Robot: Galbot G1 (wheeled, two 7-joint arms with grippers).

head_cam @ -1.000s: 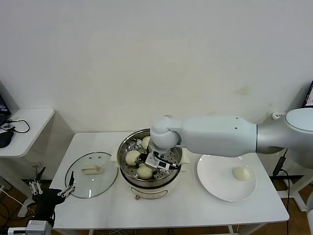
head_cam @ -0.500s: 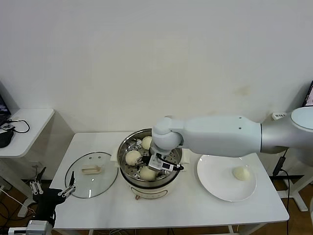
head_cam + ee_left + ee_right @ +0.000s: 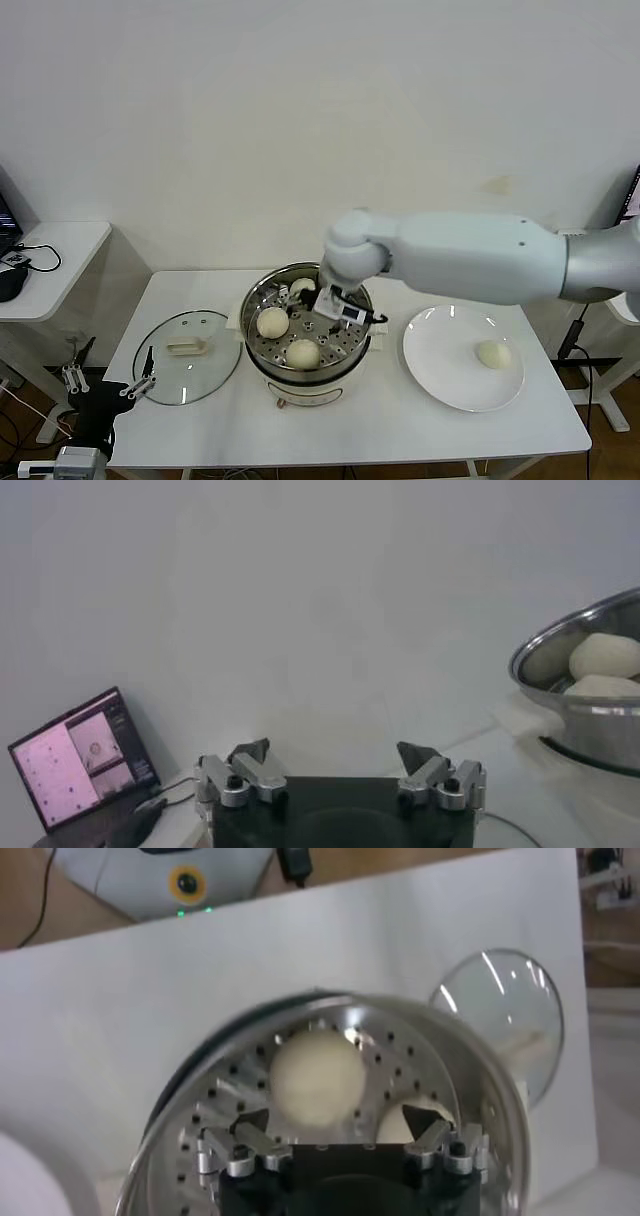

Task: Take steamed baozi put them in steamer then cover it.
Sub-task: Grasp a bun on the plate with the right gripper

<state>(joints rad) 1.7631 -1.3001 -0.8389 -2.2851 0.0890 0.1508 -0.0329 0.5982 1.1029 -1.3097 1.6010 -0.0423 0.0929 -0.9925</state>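
Note:
The steamer [image 3: 262, 295] stands on the white pot at the table's middle and holds three baozi: one at the left [image 3: 272, 321], one at the front [image 3: 302, 352] and one at the back [image 3: 300, 286], partly hidden by my arm. A fourth baozi [image 3: 492, 354] lies on the white plate [image 3: 440, 375]. My right gripper [image 3: 325, 303] hovers open and empty over the steamer's middle. The right wrist view shows it [image 3: 341, 1126] above the perforated floor [image 3: 210, 1113], with one baozi [image 3: 318, 1080] ahead and another [image 3: 420, 1116] beside a fingertip. My left gripper [image 3: 105, 385] is parked high at the table's left, open [image 3: 331, 752].
The glass lid [image 3: 187, 355] lies flat on the table left of the steamer and also shows in the right wrist view [image 3: 505, 1018]. A small side table [image 3: 50, 250] stands farther left. A laptop [image 3: 80, 755] shows in the left wrist view, with the steamer's rim [image 3: 590, 680] at the side.
My right gripper has lifted and drawn back from the front baozi, which now lies free on the steamer floor. The left arm has barely moved.

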